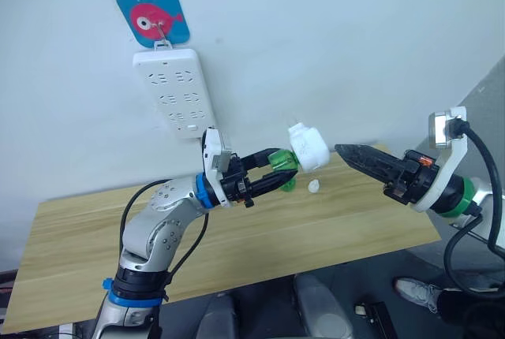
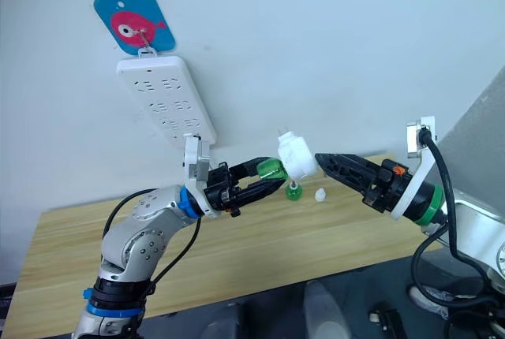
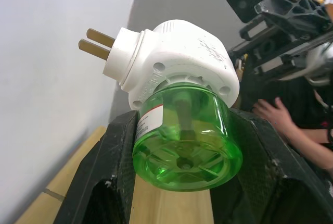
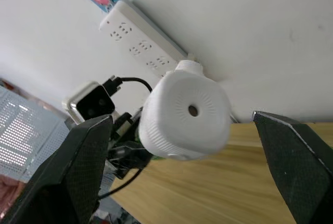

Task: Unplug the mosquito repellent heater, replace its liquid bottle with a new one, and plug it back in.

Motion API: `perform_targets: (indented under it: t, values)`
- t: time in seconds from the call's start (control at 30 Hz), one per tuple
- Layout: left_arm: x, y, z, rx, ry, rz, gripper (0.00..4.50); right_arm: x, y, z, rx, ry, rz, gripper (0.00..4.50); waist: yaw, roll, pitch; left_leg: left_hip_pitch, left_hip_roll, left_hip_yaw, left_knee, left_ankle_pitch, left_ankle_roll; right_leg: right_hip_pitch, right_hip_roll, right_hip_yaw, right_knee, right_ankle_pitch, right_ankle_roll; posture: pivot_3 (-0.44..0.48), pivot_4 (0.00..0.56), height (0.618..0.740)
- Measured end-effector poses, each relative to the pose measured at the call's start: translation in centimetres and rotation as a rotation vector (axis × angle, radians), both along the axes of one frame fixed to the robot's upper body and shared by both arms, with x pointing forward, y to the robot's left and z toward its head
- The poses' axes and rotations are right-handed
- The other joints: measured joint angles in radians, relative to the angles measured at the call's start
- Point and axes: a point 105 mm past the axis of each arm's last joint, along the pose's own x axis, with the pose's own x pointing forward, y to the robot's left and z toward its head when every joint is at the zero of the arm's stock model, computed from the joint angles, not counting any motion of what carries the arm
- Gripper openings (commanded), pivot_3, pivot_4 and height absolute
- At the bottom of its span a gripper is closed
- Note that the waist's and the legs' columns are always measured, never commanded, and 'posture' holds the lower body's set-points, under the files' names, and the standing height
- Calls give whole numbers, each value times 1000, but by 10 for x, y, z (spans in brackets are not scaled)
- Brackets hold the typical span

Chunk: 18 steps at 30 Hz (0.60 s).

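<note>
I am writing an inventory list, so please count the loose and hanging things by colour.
Green: 2, the bottle in the left gripper and the small bottle on the table
White: 3, the heater, the power strip, the small cap
Blue and pink: 1, the fish hanger
Total: 6
</note>
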Motion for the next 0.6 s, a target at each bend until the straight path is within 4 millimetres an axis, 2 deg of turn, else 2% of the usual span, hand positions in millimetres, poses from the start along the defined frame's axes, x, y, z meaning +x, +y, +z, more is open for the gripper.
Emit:
perform_targets:
  t: [0.27, 0.6]
  values:
    - [4, -8, 3, -51, -5, 48, 2251, 6, 14, -10, 46, 34, -79, 4500, 0, 0, -13, 1, 0, 0, 0, 0, 0, 1, 1, 0, 0, 0, 0, -272, 158, 740]
    - [5, -13, 5, -79, 10, 76, 2251, 11, 27, -11, 99, 29, -107, 4500, -1, 1, -21, 1, 0, 0, 0, 0, 0, 1, 1, 0, -1, 0, 0, -276, 148, 740]
